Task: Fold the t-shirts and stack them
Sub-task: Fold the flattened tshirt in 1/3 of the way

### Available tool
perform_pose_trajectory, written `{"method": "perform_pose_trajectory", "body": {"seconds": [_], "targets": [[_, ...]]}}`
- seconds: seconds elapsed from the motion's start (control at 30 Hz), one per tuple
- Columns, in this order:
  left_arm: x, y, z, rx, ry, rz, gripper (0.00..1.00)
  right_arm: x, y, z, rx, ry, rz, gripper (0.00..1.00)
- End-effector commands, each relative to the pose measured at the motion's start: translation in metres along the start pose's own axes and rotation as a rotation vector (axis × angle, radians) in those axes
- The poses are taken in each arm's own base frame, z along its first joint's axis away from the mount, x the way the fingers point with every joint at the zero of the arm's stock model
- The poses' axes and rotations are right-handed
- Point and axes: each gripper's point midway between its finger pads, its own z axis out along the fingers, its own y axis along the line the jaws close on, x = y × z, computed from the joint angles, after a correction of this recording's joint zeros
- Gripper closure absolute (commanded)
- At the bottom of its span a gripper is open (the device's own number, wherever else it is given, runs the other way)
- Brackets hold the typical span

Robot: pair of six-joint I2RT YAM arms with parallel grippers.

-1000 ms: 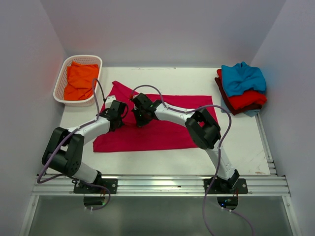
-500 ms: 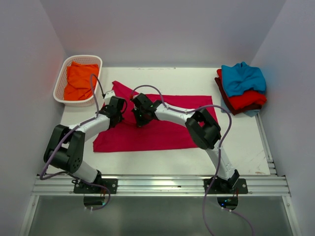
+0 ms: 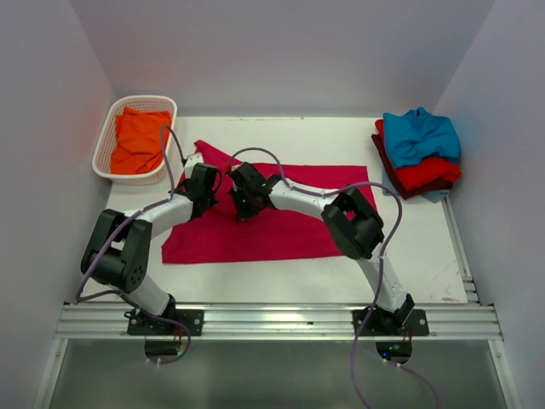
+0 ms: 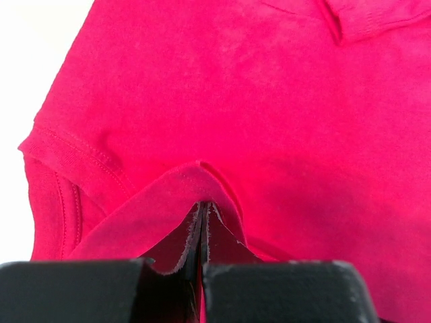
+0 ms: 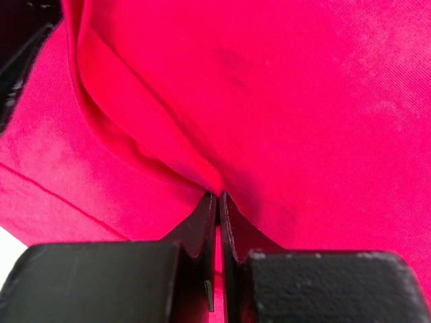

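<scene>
1. Two grippers, one shirt: both are clamped on the crimson-pink t-shirt (image 3: 281, 223). The left gripper (image 4: 202, 217) has its jaws pressed together on a small raised fold of cloth, right by a stitched sleeve hem (image 4: 71, 149).
2. The right gripper (image 5: 217, 202) is in the same state, with its jaws closed tight on a pinched ridge of the same fabric.
3. From above, the two grippers sit close together but just apart, over the far-left part of the shirt.
4. The shirt lies spread out mid-table. One sleeve pokes out at the far left toward the white basket (image 3: 145, 100), which has the orange t-shirt (image 3: 136, 141) in it.
5. For open room, there's a strip of bare table (image 3: 409, 247) along the near hem. There's a wider patch on the right, in front of the stack.
6. The stack sits in the far right corner, up against the table's right edge and only just apart from the pink shirt. The teal-blue t-shirt (image 3: 417, 132) is on top, the red t-shirt (image 3: 430, 173) is under it, and the maroon t-shirt (image 3: 385, 162) peeks out at the bottom.
</scene>
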Motion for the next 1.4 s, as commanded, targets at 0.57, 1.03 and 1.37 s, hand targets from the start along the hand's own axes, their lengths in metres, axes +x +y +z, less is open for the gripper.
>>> {"method": "perform_pose_trajectory", "body": {"seconds": [0.57, 1.03, 1.37], "targets": [[-0.006, 0.008, -0.052, 0.127, -0.095, -0.074, 1.00, -0.051, -0.046, -0.083, 0.275, -0.177, -0.037, 0.22], [0.072, -0.020, -0.046, 0.295, 0.089, -0.040, 1.00, -0.047, -0.049, -0.093, 0.285, -0.178, -0.006, 1.00], [0.105, 0.053, -0.057, -0.038, 0.201, -0.018, 1.00, -0.033, -0.027, -0.080, 0.115, -0.111, 0.032, 1.00]]}}
